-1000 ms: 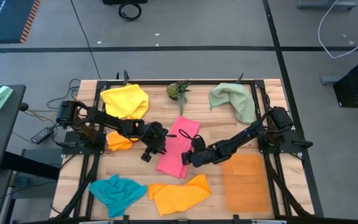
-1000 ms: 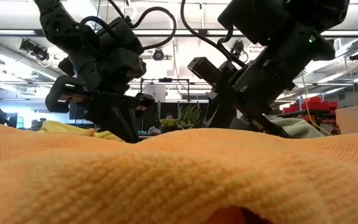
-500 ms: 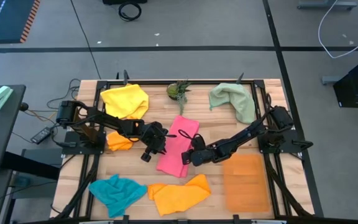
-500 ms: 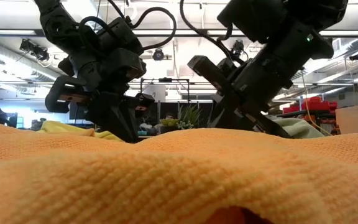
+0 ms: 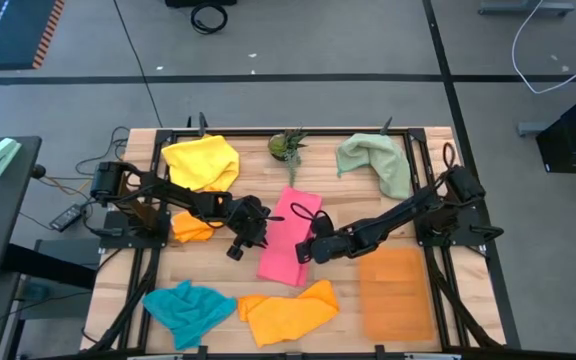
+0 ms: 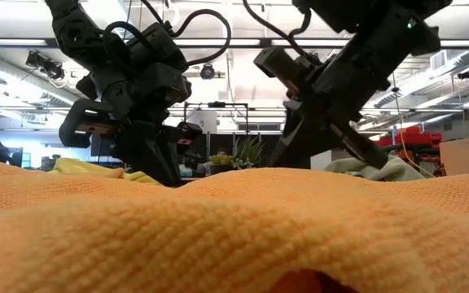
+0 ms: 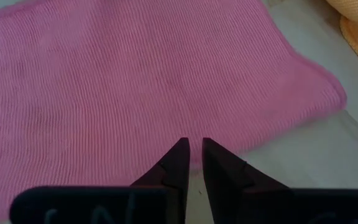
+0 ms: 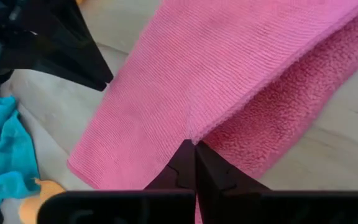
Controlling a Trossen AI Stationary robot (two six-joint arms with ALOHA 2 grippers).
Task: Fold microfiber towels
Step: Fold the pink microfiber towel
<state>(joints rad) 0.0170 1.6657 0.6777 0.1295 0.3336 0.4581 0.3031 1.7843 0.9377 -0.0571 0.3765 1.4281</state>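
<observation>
A pink towel [image 5: 290, 235] lies in the middle of the table, folded over itself into a long strip; both of its layers show in the right wrist view [image 8: 229, 81]. My left gripper [image 5: 262, 236] is slightly open at the towel's left edge, low on the table. My right gripper [image 5: 307, 251] is shut on the towel's right edge near its near end, a little above the table. Yellow [image 5: 203, 162], small orange [image 5: 190, 228], teal [image 5: 186, 308], orange [image 5: 288, 312] and pale green [image 5: 376, 160] towels lie crumpled around. My left gripper has its fingertips [image 7: 180, 152] on the pink towel's left edge [image 7: 166, 163], coming from the table's left and slanting down. The towel lies flat on the table there. Whether the edge is between the fingers or under them, I cannot tell. My right gripper pinches the edge of the pink towel's upper layer [image 8: 191, 134] between its two fingers, coming from the table's right. That layer is lifted off the lower layer [image 8: 278, 124], which stays on the table.
A small green plant [image 5: 288, 145] stands at the far edge. A stiff orange mat [image 5: 396, 292] lies at the near right. The orange towel fills the foreground of the low view [image 6: 218, 236], hiding the tabletop.
My right gripper has risen, now shut on the pink towel's right edge, lifting the upper layer. The towel's near end has drawn in and looks narrower. My left gripper has kept still.
</observation>
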